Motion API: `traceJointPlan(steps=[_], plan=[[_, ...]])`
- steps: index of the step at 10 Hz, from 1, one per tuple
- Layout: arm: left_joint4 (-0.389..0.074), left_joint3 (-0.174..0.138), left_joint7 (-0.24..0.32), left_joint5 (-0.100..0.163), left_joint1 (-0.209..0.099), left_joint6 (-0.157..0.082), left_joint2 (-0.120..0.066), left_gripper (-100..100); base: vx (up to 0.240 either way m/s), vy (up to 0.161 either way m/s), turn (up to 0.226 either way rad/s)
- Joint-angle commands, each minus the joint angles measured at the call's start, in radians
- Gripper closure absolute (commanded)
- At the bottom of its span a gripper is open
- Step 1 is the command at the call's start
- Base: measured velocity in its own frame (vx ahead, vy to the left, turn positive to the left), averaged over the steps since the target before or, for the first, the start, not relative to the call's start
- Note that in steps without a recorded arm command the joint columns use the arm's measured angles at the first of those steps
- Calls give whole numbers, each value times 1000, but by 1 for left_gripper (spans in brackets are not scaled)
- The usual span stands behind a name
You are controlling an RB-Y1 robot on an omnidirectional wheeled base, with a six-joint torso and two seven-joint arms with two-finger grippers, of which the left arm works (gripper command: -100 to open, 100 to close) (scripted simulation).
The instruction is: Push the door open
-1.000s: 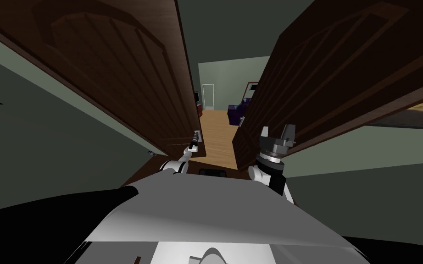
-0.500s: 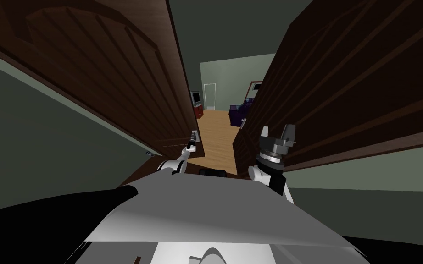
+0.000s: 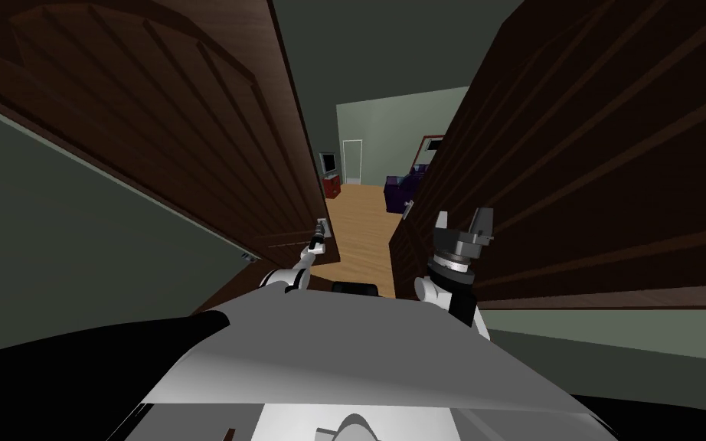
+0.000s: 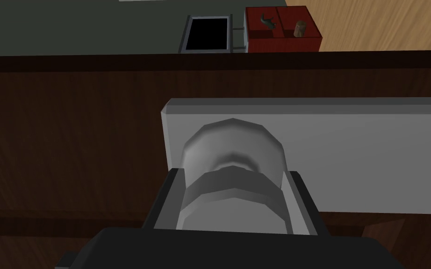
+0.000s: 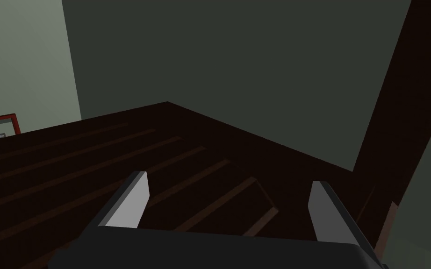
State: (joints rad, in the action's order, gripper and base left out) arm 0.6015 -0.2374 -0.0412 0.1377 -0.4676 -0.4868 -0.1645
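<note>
My left gripper pinches the knob on the left door | right gripper spread beside the right door

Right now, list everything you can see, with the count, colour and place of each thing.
door leaves: 2, dark brown; left leaf and right leaf, with a gap between them
door knob: 1, grey, on the left leaf's plate
plate: 1, grey, on the left leaf
floor: 1, light wood, beyond the gap
cabinet: 1, red, beyond the left leaf
seat: 1, purple, beyond the gap, on its right side
far door: 1, white, straight beyond the gap
left gripper: 1, light grey fingers, shut on the door knob
right gripper: 1, light grey fingers, open, facing the right leaf
</note>
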Motion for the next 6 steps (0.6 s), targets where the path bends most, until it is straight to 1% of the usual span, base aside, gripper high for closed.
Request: traceJointPlan(steps=[1,2,4,5,6], plan=[[8,-24,-8,7,5,1,-16,100,130,-101,46],[7,-34,-11,11,6,1,-20,100,163,-102,95],[4,-52,-17,17,8,1,-28,100,194,-87,54],[4,-52,-17,17,8,1,-28,100,134,-72,42],[3,-52,-17,17,8,1,-28,100,58,-34,15]])
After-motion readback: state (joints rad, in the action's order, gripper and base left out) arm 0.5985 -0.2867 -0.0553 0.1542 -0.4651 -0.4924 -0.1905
